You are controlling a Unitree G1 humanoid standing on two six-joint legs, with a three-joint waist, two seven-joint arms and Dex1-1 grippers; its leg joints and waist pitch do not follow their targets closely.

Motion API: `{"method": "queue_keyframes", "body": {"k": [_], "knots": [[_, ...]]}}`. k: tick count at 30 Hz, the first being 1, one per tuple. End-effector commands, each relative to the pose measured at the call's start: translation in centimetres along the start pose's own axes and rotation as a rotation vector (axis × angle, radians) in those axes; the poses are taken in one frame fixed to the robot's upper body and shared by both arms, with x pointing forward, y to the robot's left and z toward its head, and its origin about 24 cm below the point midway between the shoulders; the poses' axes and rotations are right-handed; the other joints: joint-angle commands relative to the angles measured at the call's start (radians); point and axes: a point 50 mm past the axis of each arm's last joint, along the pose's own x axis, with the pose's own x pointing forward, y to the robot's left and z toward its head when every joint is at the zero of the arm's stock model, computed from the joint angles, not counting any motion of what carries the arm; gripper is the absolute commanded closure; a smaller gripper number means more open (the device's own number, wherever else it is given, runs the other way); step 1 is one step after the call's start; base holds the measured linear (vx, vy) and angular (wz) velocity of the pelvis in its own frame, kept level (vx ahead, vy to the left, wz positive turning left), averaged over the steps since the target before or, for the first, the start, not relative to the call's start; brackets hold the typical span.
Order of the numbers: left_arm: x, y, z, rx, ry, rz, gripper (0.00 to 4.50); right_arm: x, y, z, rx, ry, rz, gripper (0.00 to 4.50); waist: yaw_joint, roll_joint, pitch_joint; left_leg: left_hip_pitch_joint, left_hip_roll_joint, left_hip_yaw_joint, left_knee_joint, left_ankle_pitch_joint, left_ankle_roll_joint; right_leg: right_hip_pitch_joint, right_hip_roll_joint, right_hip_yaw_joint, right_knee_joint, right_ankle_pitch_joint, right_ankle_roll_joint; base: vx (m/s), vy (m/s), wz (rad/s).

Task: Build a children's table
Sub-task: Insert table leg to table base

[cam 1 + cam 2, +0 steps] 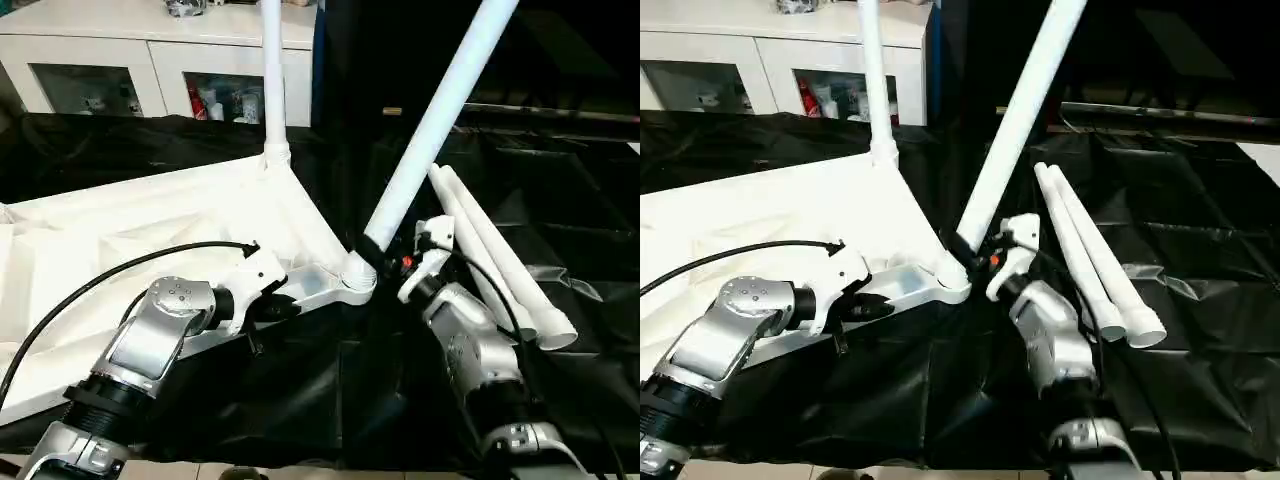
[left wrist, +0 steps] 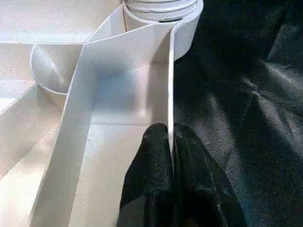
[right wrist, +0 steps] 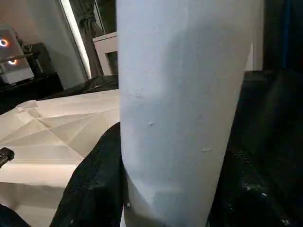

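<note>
The white table top (image 1: 150,230) lies ribbed side up on the left of a black cloth. One white leg (image 1: 272,80) stands upright in its far corner socket. A second leg (image 1: 440,110) leans to the right, its lower end at the near corner socket (image 1: 352,282). My right gripper (image 1: 385,252) is shut on this leaning leg (image 3: 180,94) just above the socket. My left gripper (image 2: 169,135) is shut on the top's thin rim wall (image 2: 169,85) a little short of that corner. Two loose legs (image 1: 500,260) lie side by side to the right.
A white glass-door cabinet (image 1: 100,60) stands behind the work at the back left. The black cloth (image 1: 570,200) runs on to the right past the loose legs. A black cable (image 1: 100,280) arcs over the table top to my left wrist.
</note>
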Motion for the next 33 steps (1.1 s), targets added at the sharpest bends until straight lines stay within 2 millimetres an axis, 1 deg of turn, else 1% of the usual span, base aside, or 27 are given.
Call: {"method": "queue_keyframes", "body": {"k": [1,3,4,5,6,7,9,11,12,15,18,19,20,21,22,24,25,27,30,31,32,33], "knots": [[-0.5,0.7,3.2,0.098,-0.128,0.028,4.50,-1.5,-0.1,-2.5,-0.083,0.159,0.009,2.61,-0.005,0.008,-0.063,0.017,0.025,-0.011,-0.078,-0.336,0.004,0.039,-0.084,0.054,-0.099,-0.440,-0.121,0.000,0.000,0.00],[-0.5,0.8,3.2,0.100,-0.127,0.029,4.50,-1.4,0.3,-2.5,-0.119,0.168,0.040,2.61,-0.006,0.007,-0.061,0.013,0.025,-0.013,-0.079,-0.336,0.003,0.040,-0.083,0.053,-0.099,-0.449,-0.113,0.000,0.000,0.00],[-0.5,0.8,3.2,0.101,-0.126,0.030,4.50,-1.4,0.4,-2.5,-0.127,0.169,0.048,2.61,-0.007,0.009,-0.061,0.015,0.023,-0.012,-0.078,-0.342,0.003,0.039,-0.083,0.053,-0.101,-0.462,-0.109,0.000,0.000,0.00],[-0.4,0.8,3.2,0.101,-0.126,0.030,4.50,-1.3,0.6,-2.5,-0.142,0.174,0.066,2.61,-0.009,0.001,-0.060,0.018,0.024,-0.011,-0.078,-0.352,0.007,0.036,-0.084,0.053,-0.105,-0.480,-0.106,0.000,0.000,0.00],[-0.4,0.8,3.2,0.102,-0.126,0.031,4.50,-1.3,0.8,-2.5,-0.151,0.177,0.078,2.61,-0.007,0.003,-0.060,0.018,0.023,-0.013,-0.078,-0.350,0.008,0.037,-0.085,0.052,-0.103,-0.484,-0.107,0.000,0.000,0.00],[-0.4,0.7,3.2,0.103,-0.126,0.031,4.50,-1.1,1.1,-2.6,-0.176,0.204,0.117,2.61,-0.009,-0.002,-0.059,0.016,0.024,-0.013,-0.079,-0.347,0.011,0.038,-0.083,0.052,-0.104,-0.490,-0.101,0.000,0.000,0.00],[-0.4,0.7,3.2,0.103,-0.126,0.031,4.50,-1.1,1.2,-2.7,-0.179,0.208,0.122,2.61,-0.009,0.002,-0.058,0.017,0.024,-0.013,-0.078,-0.349,0.012,0.035,-0.084,0.052,-0.105,-0.500,-0.099,0.000,0.000,0.00],[-0.4,0.7,3.2,0.106,-0.123,0.030,4.50,-1.0,1.5,-2.9,-0.181,0.242,0.171,2.61,-0.008,0.001,-0.059,0.016,0.023,-0.012,-0.078,-0.344,0.015,0.035,-0.085,0.053,-0.107,-0.502,-0.095,0.000,0.000,0.00],[-0.4,0.7,3.2,0.106,-0.123,0.030,4.50,-1.0,1.5,-2.9,-0.181,0.242,0.171,2.61,-0.010,-0.006,-0.059,0.015,0.023,-0.011,-0.077,-0.341,0.017,0.036,-0.085,0.053,-0.107,-0.502,-0.094,0.000,0.000,0.00],[-0.5,0.7,3.2,0.108,-0.122,0.024,4.50,-1.0,1.2,-3.2,-0.187,0.293,0.188,2.61,-0.009,-0.003,-0.059,0.015,0.024,-0.012,-0.077,-0.334,0.020,0.036,-0.085,0.052,-0.105,-0.501,-0.093,0.000,0.000,0.00],[-0.5,0.7,3.2,0.116,-0.120,0.012,4.50,-0.9,0.8,-3.3,-0.181,0.321,0.178,2.61,-0.011,-0.002,-0.058,0.016,0.023,-0.011,-0.077,-0.339,0.020,0.034,-0.084,0.052,-0.107,-0.505,-0.096,0.000,0.000,0.00],[-0.6,0.6,3.2,0.118,-0.120,-0.002,4.50,-0.8,0.6,-3.2,-0.168,0.329,0.170,2.61,-0.013,-0.002,-0.058,0.015,0.023,-0.013,-0.078,-0.344,0.018,0.035,-0.085,0.051,-0.107,-0.514,-0.093,0.000,0.000,0.00],[-0.7,0.2,3.4,0.131,-0.123,-0.045,4.50,-0.5,-0.1,-3.0,-0.138,0.345,0.152,2.61,-0.015,-0.002,-0.058,0.016,0.022,-0.013,-0.077,-0.349,0.017,0.035,-0.085,0.050,-0.107,-0.521,-0.094,0.000,0.000,0.00],[-0.7,0.2,3.4,0.132,-0.123,-0.049,4.50,-0.5,-0.2,-3.0,-0.137,0.346,0.151,2.61,-0.017,-0.001,-0.058,0.018,0.022,-0.014,-0.077,-0.356,0.017,0.034,-0.085,0.050,-0.108,-0.528,-0.097,0.000,0.000,0.00],[-0.7,-0.1,3.5,0.135,-0.125,-0.084,4.50,-0.6,-0.7,-2.8,-0.129,0.352,0.149,2.61,-0.019,-0.001,-0.056,0.017,0.022,-0.015,-0.077,-0.364,0.015,0.034,-0.085,0.049,-0.109,-0.535,-0.097,0.000,0.000,0.00],[-0.8,-0.3,3.5,0.140,-0.126,-0.108,4.50,-0.7,-0.9,-2.7,-0.115,0.349,0.151,2.61,-0.022,-0.001,-0.057,0.019,0.024,-0.015,-0.077,-0.368,0.014,0.033,-0.086,0.050,-0.111,-0.530,-0.096,0.000,0.000,0.00],[-0.9,-0.6,3.5,0.155,-0.123,-0.143,4.50,-1.0,-1.1,-2.5,-0.095,0.339,0.171,2.61,-0.023,-0.003,-0.058,0.016,0.025,-0.015,-0.079,-0.363,0.014,0.035,-0.085,0.051,-0.107,-0.508,-0.102,0.000,0.000,0.00],[-0.9,-0.8,3.5,0.163,-0.116,-0.163,4.50,-1.2,-1.1,-2.4,-0.090,0.335,0.195,2.61,-0.022,-0.003,-0.060,0.016,0.026,-0.015,-0.078,-0.356,0.018,0.037,-0.085,0.052,-0.105,-0.489,-0.107,0.000,0.000,0.00],[-1.0,-0.9,3.4,0.174,-0.107,-0.183,4.50,-1.6,-1.0,-2.3,-0.086,0.332,0.236,2.61,-0.020,0.000,-0.063,0.014,0.029,-0.013,-0.080,-0.332,0.019,0.039,-0.082,0.055,-0.095,-0.411,-0.135,0.000,0.000,0.00],[-1.1,-1.0,3.4,0.177,-0.106,-0.193,4.50,-1.9,-1.0,-2.4,-0.081,0.333,0.252,2.61,-0.020,0.000,-0.063,0.014,0.029,-0.013,-0.080,-0.332,0.019,0.039,-0.082,0.055,-0.095,-0.411,-0.135,0.000,0.000,0.00],[-1.1,-1.1,3.4,0.182,-0.104,-0.203,4.50,-2.2,-0.9,-2.5,-0.093,0.343,0.285,2.61,-0.017,0.002,-0.064,0.014,0.028,-0.011,-0.078,-0.327,0.020,0.040,-0.082,0.055,-0.092,-0.388,-0.145,0.000,0.000,0.00],[-1.1,-1.1,3.4,0.185,-0.102,-0.210,4.50,-2.4,-0.8,-2.6,-0.102,0.350,0.307,2.61,-0.017,0.001,-0.064,0.014,0.029,-0.011,-0.079,-0.328,0.020,0.041,-0.082,0.055,-0.092,-0.386,-0.146,0.000,0.000,0.00]]}}
